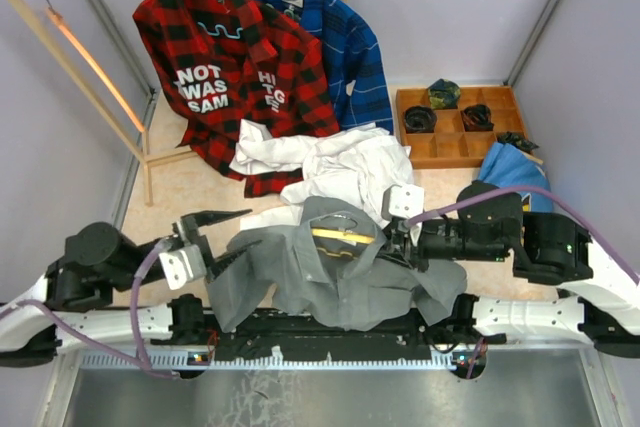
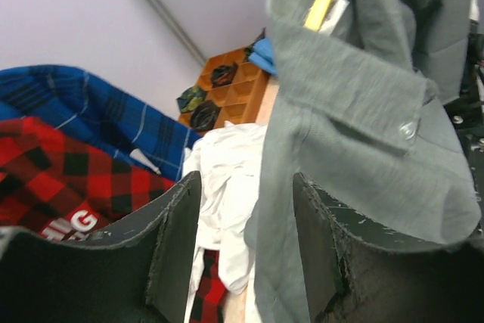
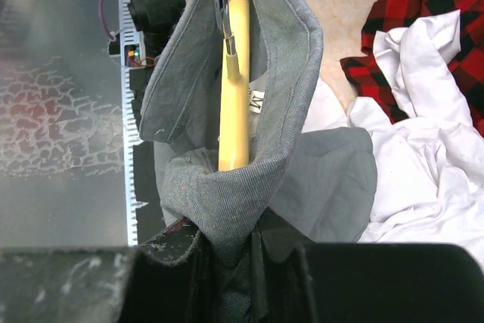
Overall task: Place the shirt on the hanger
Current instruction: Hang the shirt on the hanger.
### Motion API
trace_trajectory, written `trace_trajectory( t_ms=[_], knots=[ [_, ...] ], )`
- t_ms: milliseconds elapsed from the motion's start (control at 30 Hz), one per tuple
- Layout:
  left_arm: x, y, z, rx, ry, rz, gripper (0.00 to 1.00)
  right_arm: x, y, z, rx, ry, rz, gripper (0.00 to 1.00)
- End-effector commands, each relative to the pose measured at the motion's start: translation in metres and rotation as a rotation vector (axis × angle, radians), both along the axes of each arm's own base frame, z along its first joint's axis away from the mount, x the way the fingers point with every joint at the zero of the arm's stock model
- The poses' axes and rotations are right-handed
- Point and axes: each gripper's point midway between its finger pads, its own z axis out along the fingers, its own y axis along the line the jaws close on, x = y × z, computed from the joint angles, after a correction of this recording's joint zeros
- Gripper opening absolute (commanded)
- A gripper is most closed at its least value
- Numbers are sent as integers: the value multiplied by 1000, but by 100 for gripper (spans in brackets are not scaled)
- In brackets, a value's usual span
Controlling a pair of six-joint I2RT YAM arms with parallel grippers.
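**Item:** shirt, grey, hanging over the hanger well above the tabletop, with the hanger's bar inside the collar.

**Risk:** if you lift higher now, the shoulder left of the hanger may slip off, because nothing grips that side and the loose sleeve's weight drags on it. The hanger could also slide out through the neck.

**Right hand**: nearly closed, pinching the collar fold at the hanger's right end. You cannot tell whether the hanger is caught in the pinch too.

**Left hand**: left of the hanger, jaws well apart, holding nothing. Grey cloth hangs at the gap; contact is unclear.
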Motion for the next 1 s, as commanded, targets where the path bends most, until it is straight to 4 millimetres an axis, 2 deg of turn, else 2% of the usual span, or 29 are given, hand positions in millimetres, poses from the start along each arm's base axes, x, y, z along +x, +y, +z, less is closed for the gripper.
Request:
trace_trajectory(
  t_ms=[0,233,400,500,600,633,700,800,967],
  knots=[
    [-18,-28,9,16,18,-133,58,-1,8,42,135,-65,28,0],
    [-17,-49,-18,149,49,-153,59,-11,9,48,167,-82,97,2],
    [-14,-51,-20,155,49,-142,52,-17,9,47,173,-89,131,3],
    [-14,-53,-19,159,44,-146,38,-17,10,45,171,-93,138,3],
    [-12,-53,-19,171,37,-134,8,-15,10,44,166,-97,132,5],
    [-10,-52,-18,171,35,-124,0,-14,9,44,165,-100,125,6],
    [-6,-49,-14,158,37,-100,0,-12,5,46,166,-106,104,12],
    [-5,-41,-5,128,27,-80,0,-5,-5,42,150,-104,48,38],
    [2,-24,11,100,5,-25,0,6,-25,26,85,-96,-49,50]
  ],
)
